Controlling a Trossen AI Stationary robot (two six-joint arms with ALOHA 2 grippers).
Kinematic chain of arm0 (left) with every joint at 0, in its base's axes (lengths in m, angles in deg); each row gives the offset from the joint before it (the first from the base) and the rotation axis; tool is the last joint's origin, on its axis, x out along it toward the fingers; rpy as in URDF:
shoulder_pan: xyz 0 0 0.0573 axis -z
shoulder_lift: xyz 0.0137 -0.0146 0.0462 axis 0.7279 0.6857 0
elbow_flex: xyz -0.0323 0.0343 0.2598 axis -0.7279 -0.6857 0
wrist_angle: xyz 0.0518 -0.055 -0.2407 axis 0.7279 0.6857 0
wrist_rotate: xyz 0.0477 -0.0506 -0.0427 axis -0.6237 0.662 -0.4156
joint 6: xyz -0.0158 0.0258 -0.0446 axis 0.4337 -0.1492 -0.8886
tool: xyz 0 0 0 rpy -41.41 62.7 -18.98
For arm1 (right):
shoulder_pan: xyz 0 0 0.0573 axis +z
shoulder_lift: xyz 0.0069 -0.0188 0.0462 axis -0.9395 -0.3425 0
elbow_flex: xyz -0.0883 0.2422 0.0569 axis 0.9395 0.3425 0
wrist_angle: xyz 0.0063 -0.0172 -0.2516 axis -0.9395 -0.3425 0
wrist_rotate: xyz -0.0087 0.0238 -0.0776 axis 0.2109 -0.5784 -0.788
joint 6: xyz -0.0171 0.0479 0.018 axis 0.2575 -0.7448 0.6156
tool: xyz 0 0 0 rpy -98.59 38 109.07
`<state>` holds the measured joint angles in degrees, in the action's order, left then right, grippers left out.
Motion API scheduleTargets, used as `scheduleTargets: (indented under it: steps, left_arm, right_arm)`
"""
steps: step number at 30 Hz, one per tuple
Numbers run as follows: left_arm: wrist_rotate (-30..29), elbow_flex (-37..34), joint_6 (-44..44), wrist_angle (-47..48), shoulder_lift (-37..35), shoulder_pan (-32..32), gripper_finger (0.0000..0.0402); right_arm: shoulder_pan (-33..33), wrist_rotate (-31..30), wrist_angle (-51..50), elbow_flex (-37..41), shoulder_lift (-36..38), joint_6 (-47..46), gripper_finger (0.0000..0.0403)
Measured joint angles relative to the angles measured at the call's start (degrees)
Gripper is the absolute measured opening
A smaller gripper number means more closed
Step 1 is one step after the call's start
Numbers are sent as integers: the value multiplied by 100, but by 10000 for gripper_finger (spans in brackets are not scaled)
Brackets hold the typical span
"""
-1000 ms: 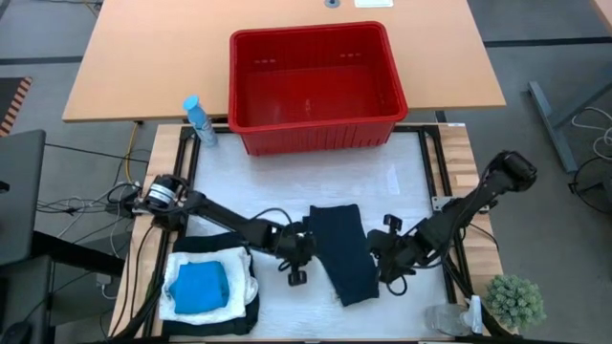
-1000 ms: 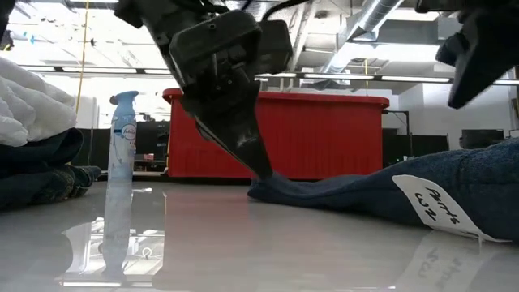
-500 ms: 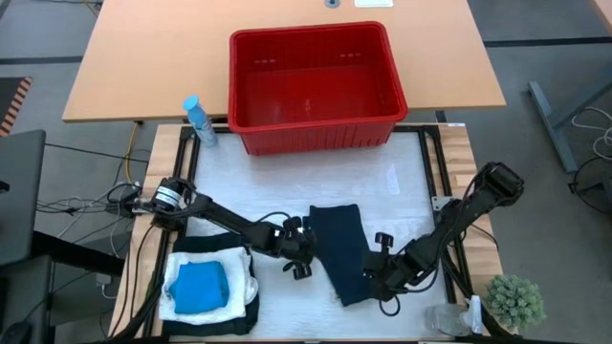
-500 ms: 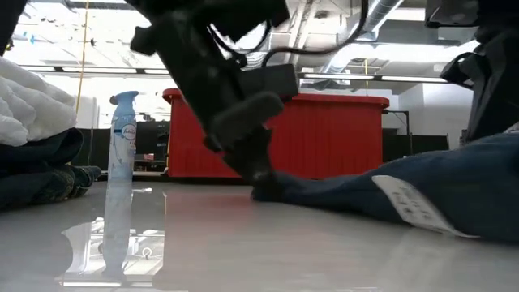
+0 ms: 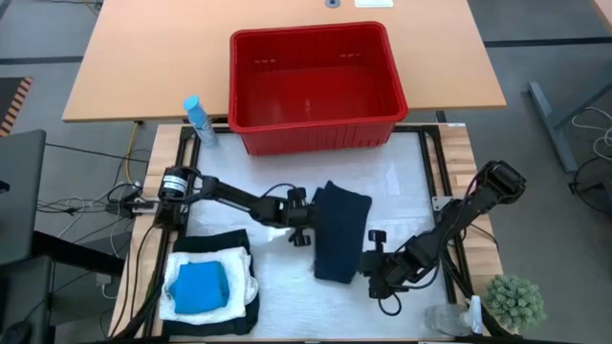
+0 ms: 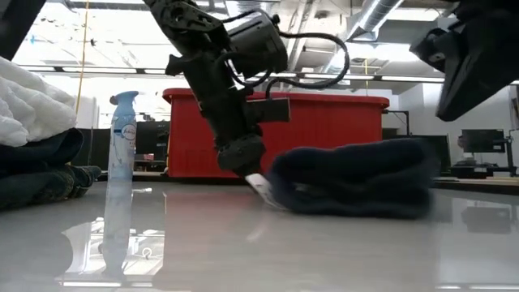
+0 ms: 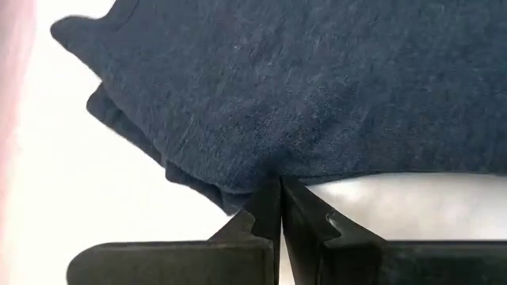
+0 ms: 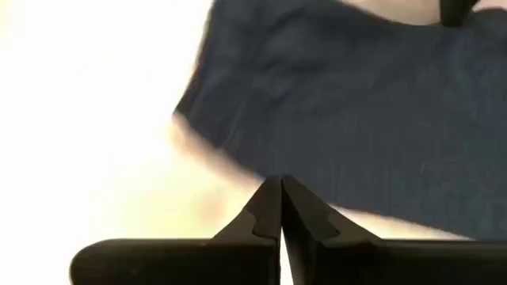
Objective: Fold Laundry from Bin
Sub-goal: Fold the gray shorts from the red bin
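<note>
The bin (image 5: 311,86), a red tub, stands at the table's far middle. A dark navy folded garment (image 5: 340,231) lies flat on the white table top. My left gripper (image 5: 306,227) is shut, with its tips at the garment's left edge. My right gripper (image 5: 369,264) is also shut, well above the garment's near right edge. More laundry lies stacked at the near left: a bright blue piece (image 5: 199,285) rests on a white one, which rests on black cloth (image 5: 215,315). My left gripper presses its shut fingertips (image 7: 273,198) against the folded garment's left edge (image 7: 261,170), coming slanted down from the table's left. The garment lies flat on the table. My right gripper has its shut fingertips (image 8: 273,198) well above the garment's near right edge (image 8: 317,178), slanting down from the right. The cloth stays on the table.
A blue-capped spray bottle (image 5: 198,119) stands at the far left corner, and it also shows in the low view (image 6: 122,154). A small green plant (image 5: 514,301) and a clear plastic item (image 5: 448,320) sit at the near right. Bare table shows between garment and bin.
My left gripper has swung toward the far edge, pushing on the garment's left edge. The garment has slid toward the far edge and turned a little. My right gripper has moved toward the table's left and near edge, along the garment's right side. Both have stayed shut.
</note>
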<state>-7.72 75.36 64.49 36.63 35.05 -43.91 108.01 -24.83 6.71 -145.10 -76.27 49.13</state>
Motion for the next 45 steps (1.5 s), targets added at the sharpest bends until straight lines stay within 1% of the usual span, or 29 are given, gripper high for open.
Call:
scheduleTargets:
  steps: [5, 7, 10, 12, 15, 17, 22, 26, 32, 38, 42, 45]
  left_arm:
    - [-1, 99, 340, 270, -309, -110, 0]
    - [88, 153, 672, 242, -491, -95, 0]
    - [436, 156, 1267, 418, -723, -86, 0]
    - [588, 144, 1485, 561, -797, -86, 0]
    - [493, 143, 1450, 304, -972, -86, 0]
    - [478, 154, 1436, -219, -1033, -113, 0]
    - [1046, 158, 1326, -1260, -894, -165, 0]
    - [1071, 152, 1188, -1373, -646, -163, 0]
    - [1318, 154, 1220, -1992, -135, -167, 0]
    - [1355, 147, 1229, -2176, 261, -244, 0]
    - [1362, 147, 1370, -2187, 286, -245, 0]
    - [1360, 151, 1572, -2141, 282, -246, 0]
  right_arm:
    - [-282, 0, -75, -20, 0, 949, 31]
    - [-439, -4, -33, -18, 0, 1212, 25]
    - [-675, -109, 33, -13, -9, 1696, 19]
    - [-845, -216, 84, -11, -11, 2062, 19]
    - [-1127, -284, 156, 14, -11, 2456, 19]
    - [-1304, -280, 343, 141, -11, 2577, 18]
    - [-1535, 8, 895, 632, -11, 2483, 15]
    - [-1466, 26, 1301, 966, -15, 2199, 15]
    - [-1457, 26, 1765, 1269, -15, 1884, 15]
    - [-1488, 22, 2201, 1455, -218, 1234, 14]
    - [-1484, 28, 2463, 1455, -598, 1076, 14]
    - [-1484, 142, 2715, 1394, -889, 1004, 16]
